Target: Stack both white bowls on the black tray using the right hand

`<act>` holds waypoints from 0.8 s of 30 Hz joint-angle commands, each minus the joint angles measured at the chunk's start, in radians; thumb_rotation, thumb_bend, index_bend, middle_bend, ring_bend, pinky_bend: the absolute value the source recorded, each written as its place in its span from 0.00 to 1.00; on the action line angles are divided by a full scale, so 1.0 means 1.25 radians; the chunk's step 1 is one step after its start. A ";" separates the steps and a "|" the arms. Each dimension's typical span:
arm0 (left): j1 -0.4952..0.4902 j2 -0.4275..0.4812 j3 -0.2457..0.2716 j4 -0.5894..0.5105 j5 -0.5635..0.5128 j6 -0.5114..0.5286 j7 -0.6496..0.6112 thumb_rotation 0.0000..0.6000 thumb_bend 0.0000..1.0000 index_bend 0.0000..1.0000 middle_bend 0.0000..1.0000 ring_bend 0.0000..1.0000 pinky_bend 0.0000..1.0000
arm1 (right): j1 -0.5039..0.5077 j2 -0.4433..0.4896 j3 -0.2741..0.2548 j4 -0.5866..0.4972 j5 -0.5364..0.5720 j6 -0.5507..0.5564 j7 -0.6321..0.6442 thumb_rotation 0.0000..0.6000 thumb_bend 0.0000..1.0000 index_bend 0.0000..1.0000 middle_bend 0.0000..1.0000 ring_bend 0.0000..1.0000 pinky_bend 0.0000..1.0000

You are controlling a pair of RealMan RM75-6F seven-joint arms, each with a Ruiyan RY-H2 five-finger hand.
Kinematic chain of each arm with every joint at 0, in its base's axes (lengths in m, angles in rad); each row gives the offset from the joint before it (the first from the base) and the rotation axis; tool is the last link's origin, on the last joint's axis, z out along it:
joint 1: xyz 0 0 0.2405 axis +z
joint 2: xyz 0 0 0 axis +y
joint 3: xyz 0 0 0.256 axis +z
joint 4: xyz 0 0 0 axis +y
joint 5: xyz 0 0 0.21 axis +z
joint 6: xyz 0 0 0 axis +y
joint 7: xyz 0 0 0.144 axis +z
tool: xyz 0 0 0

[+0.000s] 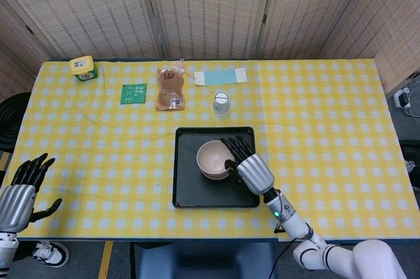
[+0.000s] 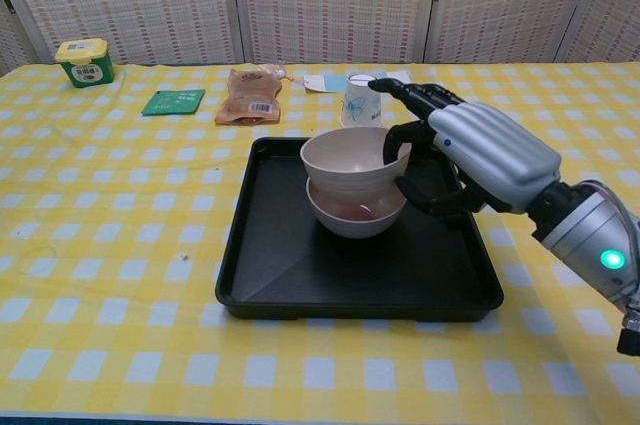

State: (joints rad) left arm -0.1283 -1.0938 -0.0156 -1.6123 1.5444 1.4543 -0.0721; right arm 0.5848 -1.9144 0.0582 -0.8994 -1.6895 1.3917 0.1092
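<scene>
- I am at the last step: my right hand [image 2: 470, 155] holds the upper bowl [image 2: 352, 160] by its right rim, one finger hooked inside and the thumb against the outer wall, the other fingers stretched out above it.
- That bowl sits partly down inside the lower bowl [image 2: 355, 213], which stands near the middle of the black tray [image 2: 270, 275]. In the chest view the upper bowl looks slightly tilted and not fully seated; from the head view, the 2 bowls [image 1: 214, 159] nearly overlap.
- My left hand [image 1: 23, 190] hangs at the near left edge of the table [image 1: 98, 154], fingers spread, holding nothing, well apart from the tray.
- Next, I judge, I should lower the bowl the last bit until it nests level, then loosen thumb and finger and lift the hand up and to the right.
- The care needed: pulling the hooked finger out without dragging the bowl off the stack.
- The paper cup [image 2: 361, 101] just behind the tray is near my fingertips, so I would avoid retreating backward.
</scene>
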 commanded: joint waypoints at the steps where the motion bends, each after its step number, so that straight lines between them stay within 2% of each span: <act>1: 0.000 0.001 0.000 0.000 -0.001 0.000 -0.002 1.00 0.31 0.00 0.00 0.00 0.00 | -0.003 -0.012 -0.005 0.022 0.003 0.001 0.012 1.00 0.52 0.75 0.05 0.00 0.00; 18: 0.000 0.000 -0.002 0.005 -0.002 0.002 -0.010 1.00 0.31 0.00 0.00 0.00 0.00 | 0.007 -0.058 -0.010 0.115 0.017 -0.018 0.049 1.00 0.52 0.75 0.05 0.00 0.00; 21: 0.000 0.000 -0.002 0.005 -0.002 0.000 -0.010 1.00 0.31 0.00 0.00 0.00 0.00 | 0.008 -0.045 -0.019 0.111 0.017 -0.034 0.046 1.00 0.52 0.65 0.00 0.00 0.00; 24: -0.001 0.001 -0.001 0.004 -0.005 -0.004 -0.006 1.00 0.31 0.00 0.00 0.00 0.00 | 0.008 -0.028 -0.027 0.101 0.015 -0.043 0.043 1.00 0.52 0.45 0.00 0.00 0.00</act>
State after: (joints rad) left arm -0.1294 -1.0932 -0.0175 -1.6069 1.5380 1.4492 -0.0797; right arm 0.5951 -1.9554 0.0288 -0.7676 -1.6701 1.3424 0.1641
